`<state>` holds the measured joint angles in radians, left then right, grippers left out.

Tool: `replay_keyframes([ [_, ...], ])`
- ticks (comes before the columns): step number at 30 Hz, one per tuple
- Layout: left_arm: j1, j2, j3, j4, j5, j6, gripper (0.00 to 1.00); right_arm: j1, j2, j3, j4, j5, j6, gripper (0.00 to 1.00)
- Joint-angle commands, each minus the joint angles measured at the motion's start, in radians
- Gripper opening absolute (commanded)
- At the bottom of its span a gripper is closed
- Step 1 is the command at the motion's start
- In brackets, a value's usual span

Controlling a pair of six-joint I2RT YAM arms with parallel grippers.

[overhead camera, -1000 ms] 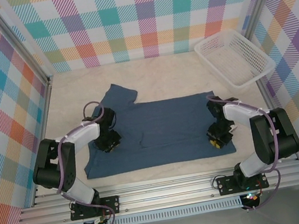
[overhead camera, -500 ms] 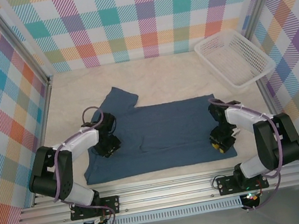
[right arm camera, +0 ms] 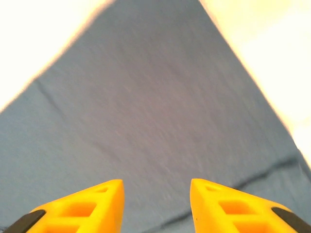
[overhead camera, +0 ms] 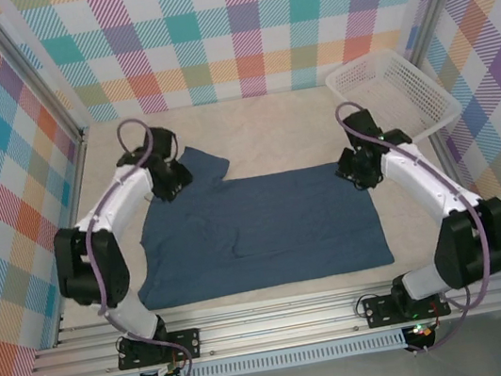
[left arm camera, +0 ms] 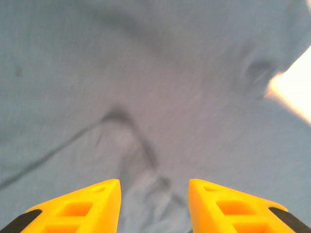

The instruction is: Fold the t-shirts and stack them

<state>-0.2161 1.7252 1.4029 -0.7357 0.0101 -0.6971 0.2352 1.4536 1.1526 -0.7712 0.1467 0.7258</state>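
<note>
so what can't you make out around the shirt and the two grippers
Top view: fingertips of left gripper and right gripper hidden under their wrists; contact with t-shirt unclear.
Left wrist view: cloth blurred, creases vague.
Wrist views: fingers cut off by bottom edge.

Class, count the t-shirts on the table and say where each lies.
1. The t-shirt lies spread flat mid-table, the left gripper over its far-left sleeve, the right gripper over its far-right corner. Another could lie hidden underneath.
</note>
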Motion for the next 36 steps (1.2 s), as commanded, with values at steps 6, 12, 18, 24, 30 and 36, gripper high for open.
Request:
replay_keyframes([
  [6,0.102,0.304,0.273,0.103,0.125,0.057,0.39,-0.015,0.29,0.125,0.216,0.208,-0.081,0.42],
  [12,0.113,0.427,0.408,0.124,0.138,0.072,0.39,-0.055,0.483,0.236,0.233,0.22,-0.054,0.43],
  [18,0.115,0.46,0.464,0.105,0.142,0.084,0.39,-0.08,0.601,0.351,0.147,0.244,-0.046,0.43],
  [24,0.128,0.48,0.519,0.069,0.131,0.102,0.39,-0.096,0.642,0.381,0.064,0.243,0.002,0.43],
  [30,0.129,0.522,0.581,0.051,0.128,0.092,0.39,-0.097,0.682,0.408,0.038,0.235,0.011,0.39],
  [36,0.129,0.547,0.618,0.058,0.126,0.07,0.4,-0.102,0.74,0.487,-0.038,0.221,0.013,0.31],
])
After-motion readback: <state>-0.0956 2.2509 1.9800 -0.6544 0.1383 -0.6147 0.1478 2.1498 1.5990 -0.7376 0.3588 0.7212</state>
